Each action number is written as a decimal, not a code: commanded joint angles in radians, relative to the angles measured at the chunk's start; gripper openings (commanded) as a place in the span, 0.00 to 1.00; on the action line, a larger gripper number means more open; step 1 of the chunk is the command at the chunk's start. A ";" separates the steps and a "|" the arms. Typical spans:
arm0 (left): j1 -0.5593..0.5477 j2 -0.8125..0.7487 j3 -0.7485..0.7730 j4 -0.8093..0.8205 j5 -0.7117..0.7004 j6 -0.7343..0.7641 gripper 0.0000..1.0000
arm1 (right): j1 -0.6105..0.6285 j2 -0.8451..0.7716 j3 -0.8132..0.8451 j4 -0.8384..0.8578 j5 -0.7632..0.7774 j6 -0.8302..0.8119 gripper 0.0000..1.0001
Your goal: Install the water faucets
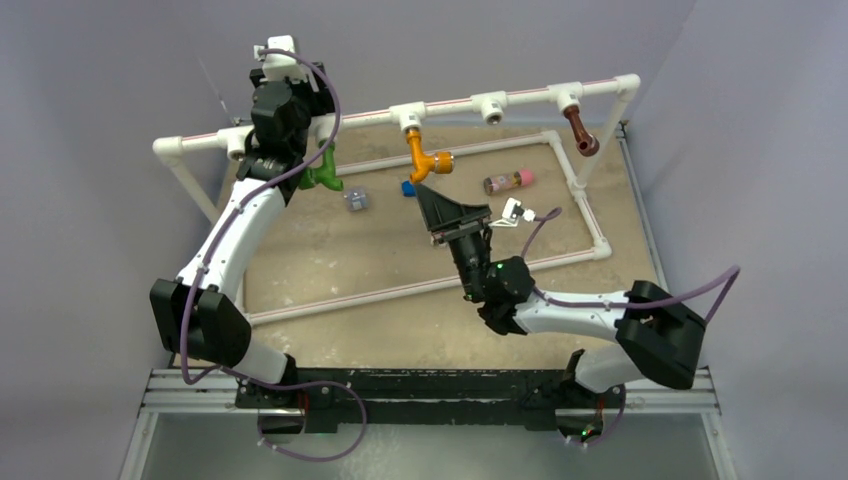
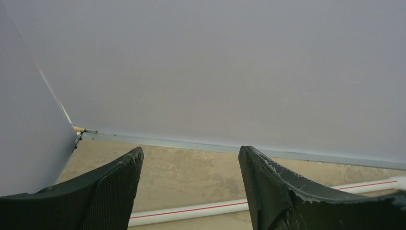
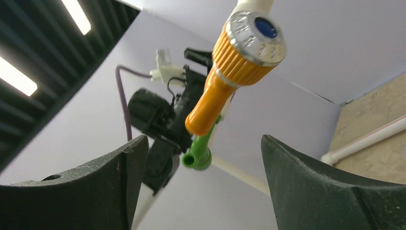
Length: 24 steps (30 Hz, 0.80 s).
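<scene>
Three water faucets hang from the raised white pipe: a green one at the left, an orange one in the middle, a dark brown one at the right. My right gripper sits just below the orange faucet, open, touching nothing. In the right wrist view the orange faucet hangs above the open gripper, with the green faucet farther back. My left gripper is raised beside the green faucet. It is open and faces the back wall with nothing between its fingers.
Two tee sockets on the raised pipe hold nothing. A pink-and-brown cylinder, a small blue piece and a small grey block lie on the tan table inside the floor pipe frame. Walls close in on three sides.
</scene>
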 commanded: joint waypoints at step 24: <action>-0.037 0.071 -0.059 -0.241 0.070 0.015 0.72 | 0.013 -0.418 -0.044 -0.499 -0.246 -2.003 0.84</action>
